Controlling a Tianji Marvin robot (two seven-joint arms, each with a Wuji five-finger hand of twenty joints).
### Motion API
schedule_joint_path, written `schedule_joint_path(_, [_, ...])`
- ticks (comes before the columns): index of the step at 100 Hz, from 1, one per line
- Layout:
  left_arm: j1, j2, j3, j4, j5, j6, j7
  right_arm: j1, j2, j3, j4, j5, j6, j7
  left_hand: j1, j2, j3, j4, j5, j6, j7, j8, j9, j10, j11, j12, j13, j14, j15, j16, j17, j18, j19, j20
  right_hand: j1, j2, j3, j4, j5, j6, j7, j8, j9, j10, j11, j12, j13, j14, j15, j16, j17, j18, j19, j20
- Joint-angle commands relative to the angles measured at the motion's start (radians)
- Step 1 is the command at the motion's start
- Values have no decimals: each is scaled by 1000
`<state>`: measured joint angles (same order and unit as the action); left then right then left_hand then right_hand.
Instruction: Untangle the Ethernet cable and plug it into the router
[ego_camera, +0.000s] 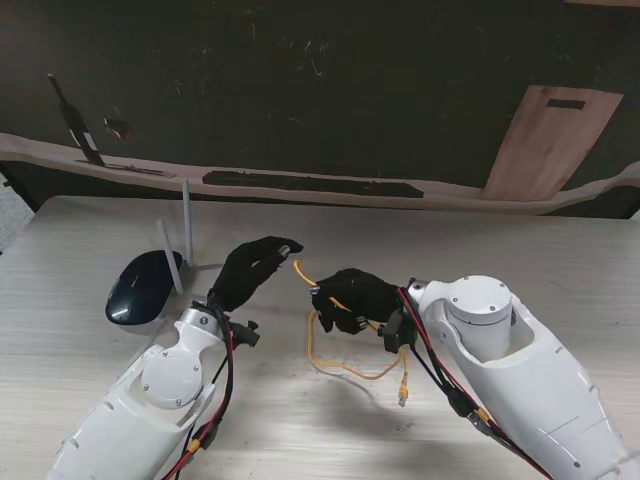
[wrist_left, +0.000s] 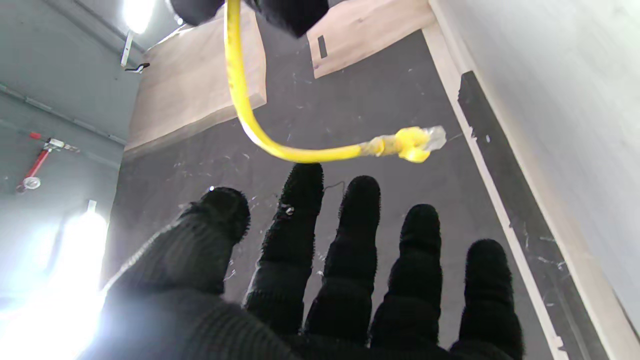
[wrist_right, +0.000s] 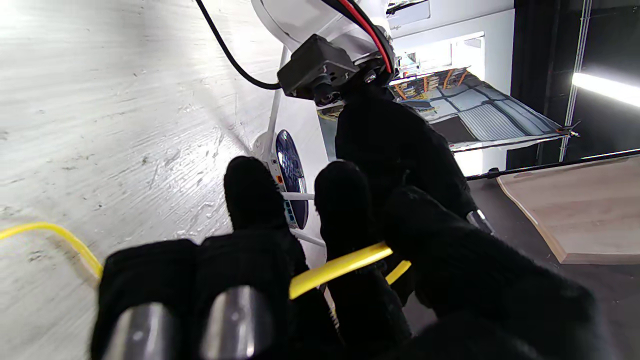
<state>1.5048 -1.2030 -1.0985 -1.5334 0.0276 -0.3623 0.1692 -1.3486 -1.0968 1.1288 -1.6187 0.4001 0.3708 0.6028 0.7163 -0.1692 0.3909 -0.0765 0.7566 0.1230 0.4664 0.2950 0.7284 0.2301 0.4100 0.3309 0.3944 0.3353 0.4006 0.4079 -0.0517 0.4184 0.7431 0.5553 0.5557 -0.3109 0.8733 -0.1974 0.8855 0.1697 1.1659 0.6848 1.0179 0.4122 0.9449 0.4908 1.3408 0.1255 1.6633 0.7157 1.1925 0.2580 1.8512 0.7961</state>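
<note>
Two hands meet over the middle of the table (ego_camera: 90, 400), and only one has a hold: the right hand (ego_camera: 352, 299) is clenched around the yellow Ethernet cable (ego_camera: 345, 366) a little back from its free end, fingers (wrist_right: 252, 200) wrapped over the strand, while the left hand (ego_camera: 252, 268) hovers with fingers (wrist_left: 420, 250) spread and grasps nothing. The plug (wrist_left: 412, 144) sticks out of the right fist, lifted off the table and just beyond the left fingertips; the rest of the cable lies in a loose loop nearer to me, under the right wrist, with a second connector (ego_camera: 403, 392) trailing on the wood. The step looks like a handover or a steadying of the plug end. To do it well, the left hand should probably close on the strand just behind the plug, not on its clear tip, so the connector keeps its heading, and the right should release only once that grip is firm. The router (ego_camera: 143, 285) sits well apart on the left, two white antennas (ego_camera: 186, 222) upright at its side; these and the left forearm stand between plug and ports, whose exact position I cannot tell. The slack loop may drag or kink when pulled.
</note>
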Motion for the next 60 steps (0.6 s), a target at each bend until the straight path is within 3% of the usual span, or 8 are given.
schedule_joint_path(1, [1,-3,12,-8,-14,21,-33,0,5,-3,4,0,4,29,17,37,-13,0,24,6,-18,-11,24,-10,5,-12,23,-32,14,-12,3,-19,17,-22,-12,29,-29,21,20,-14,-10,19,194,105,225,19,-42,100,84,-4,16,-89,243,-6])
schedule_joint_path(20, [-2,3,28,-16,-58,63,-84,9,12,-4,9,-1,25,58,43,54,-31,-5,-26,8,-62,-26,-42,-28,-50,-36,-49,-77,-37,-56,-29,-44,-23,-65,2,29,-46,20,14,-9,-21,19,189,111,220,18,-42,102,82,-9,15,-83,243,-16])
schedule_joint_path(28, [-6,7,30,-15,-90,70,-115,10,11,-4,13,3,26,61,45,62,-42,-6,-30,8,-63,-26,-38,-24,-54,-39,-47,-71,-40,-60,-31,-46,-34,-71,7,28,-52,19,12,-9,-25,18,188,112,218,18,-42,103,82,-11,14,-82,243,-20])
schedule_joint_path(34, [-8,11,29,-15,-118,75,-144,10,9,-3,14,11,26,58,45,67,-59,-5,-17,24,-59,-24,66,24,-10,-23,28,-13,3,-41,-6,-25,-19,-63,9,29,-55,19,12,-9,-26,18,187,113,217,18,-42,104,82,-12,14,-81,243,-22])
schedule_joint_path(38, [-10,16,26,-15,-130,79,-171,9,8,-1,15,14,24,56,49,79,-85,-3,-18,36,-60,-24,114,34,19,-9,71,24,36,-24,17,-13,13,-46,10,29,-56,20,11,-9,-26,18,187,113,217,18,-42,104,82,-13,14,-80,243,-23])
schedule_joint_path(45, [-11,21,24,-13,-136,84,-192,6,6,3,16,16,19,51,54,89,-134,7,1,65,-34,-12,210,74,128,42,157,101,133,21,48,6,108,-19,10,27,-58,19,9,-10,-28,17,186,114,216,18,-42,104,82,-14,14,-80,243,-24])
schedule_joint_path(60, [-4,21,18,-14,-136,86,-190,-3,1,15,17,14,7,27,35,76,-155,20,22,95,-12,-3,278,90,251,102,225,167,232,55,74,18,208,-26,14,23,-60,17,7,-11,-30,14,185,114,215,18,-42,104,80,-17,13,-77,243,-29])
